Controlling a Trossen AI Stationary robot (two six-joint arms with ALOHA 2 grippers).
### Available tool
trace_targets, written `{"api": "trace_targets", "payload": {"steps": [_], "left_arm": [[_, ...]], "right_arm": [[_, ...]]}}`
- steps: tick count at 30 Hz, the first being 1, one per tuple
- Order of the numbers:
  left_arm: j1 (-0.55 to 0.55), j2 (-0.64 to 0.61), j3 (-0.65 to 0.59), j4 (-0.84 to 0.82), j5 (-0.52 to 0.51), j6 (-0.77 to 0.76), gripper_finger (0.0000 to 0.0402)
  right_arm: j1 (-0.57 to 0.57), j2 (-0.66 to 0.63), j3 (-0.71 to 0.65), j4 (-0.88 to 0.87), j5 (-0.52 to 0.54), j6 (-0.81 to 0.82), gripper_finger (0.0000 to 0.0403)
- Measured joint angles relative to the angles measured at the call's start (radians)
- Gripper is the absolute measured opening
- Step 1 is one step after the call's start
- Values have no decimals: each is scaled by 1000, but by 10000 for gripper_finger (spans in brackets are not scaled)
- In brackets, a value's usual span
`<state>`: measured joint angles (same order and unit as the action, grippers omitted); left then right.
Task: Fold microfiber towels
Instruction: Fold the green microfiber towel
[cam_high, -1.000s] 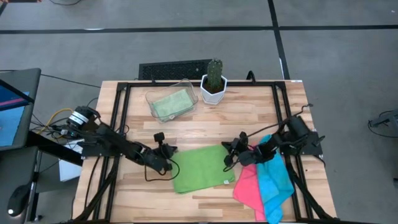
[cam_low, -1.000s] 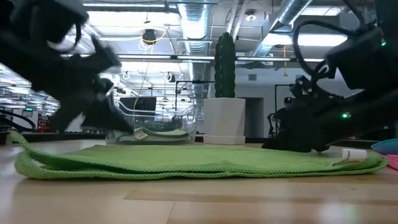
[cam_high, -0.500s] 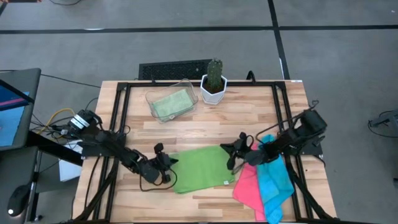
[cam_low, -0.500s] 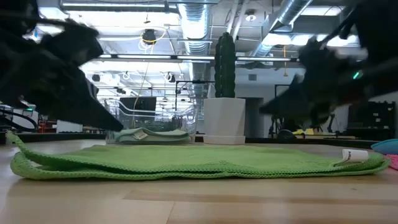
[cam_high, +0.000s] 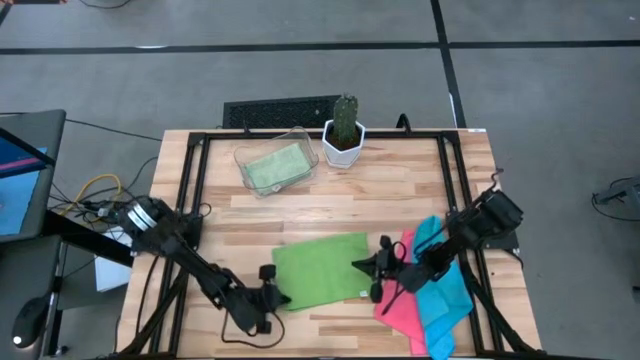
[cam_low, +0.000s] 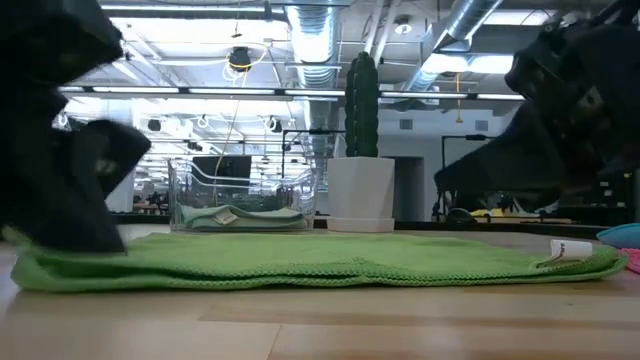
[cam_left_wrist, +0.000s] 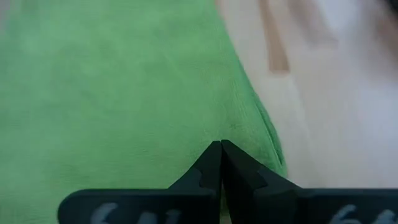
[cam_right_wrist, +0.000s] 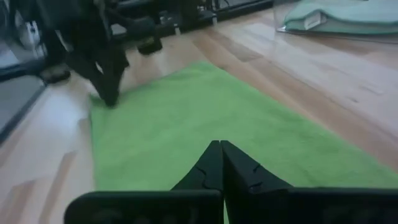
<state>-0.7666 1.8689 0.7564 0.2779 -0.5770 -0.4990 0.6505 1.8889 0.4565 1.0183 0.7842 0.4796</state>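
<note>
A bright green microfiber towel (cam_high: 322, 268) lies folded and flat on the wooden table, a white tag (cam_low: 562, 250) at its right end. My left gripper (cam_high: 280, 297) is shut at the towel's near-left corner; its wrist view shows the shut tips (cam_left_wrist: 221, 146) over green cloth beside the edge. My right gripper (cam_high: 358, 266) is shut and hangs a little above the towel's right edge (cam_low: 450, 185), touching nothing. A pink towel (cam_high: 395, 300) and a cyan towel (cam_high: 442, 290) lie crumpled under the right arm. My left gripper presses its shut fingertips down on the green towel's left edge (cam_left_wrist: 249, 134), close to the near-left corner. It comes slanting down from the table's left. In the low view the towel's left end (cam_low: 40, 268) lies flat on the table under the gripper.
At the back stands a clear plastic tray (cam_high: 250, 152) holding a folded pale green towel (cam_high: 275, 168). Right of it is a cactus in a white pot (cam_high: 343, 135). Black frame rails run along the table's left and right sides.
My left gripper has gone along the towel's left edge toward the table's near edge, staying shut; the raised fold at the towel's left end now lies flat. My right gripper has lifted off the towel's right edge and drifted toward the near edge.
</note>
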Motion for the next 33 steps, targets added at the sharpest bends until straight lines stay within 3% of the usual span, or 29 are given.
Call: {"api": "trace_targets", "payload": {"steps": [7,13,19,22,28,30,33], "left_arm": [[-18,50,108,-177,28,-23,0],[-52,-31,112,-509,60,-105,0],[-39,-106,101,-729,-14,-73,0],[-20,-155,102,-776,-52,-83,0],[-11,-255,103,-775,-95,-111,0],[-19,-280,104,-766,-145,-111,0],[-28,-303,104,-746,-273,-67,0]], "right_arm": [[4,4,9,-8,2,10,33],[4,3,9,-1,2,46,21],[-46,-1,36,-72,25,3,22],[-105,-50,61,-180,4,-33,49],[-212,-259,125,-685,-249,28,121],[-225,-311,135,-837,-330,64,144],[-226,-353,136,-961,-361,94,170]]}}
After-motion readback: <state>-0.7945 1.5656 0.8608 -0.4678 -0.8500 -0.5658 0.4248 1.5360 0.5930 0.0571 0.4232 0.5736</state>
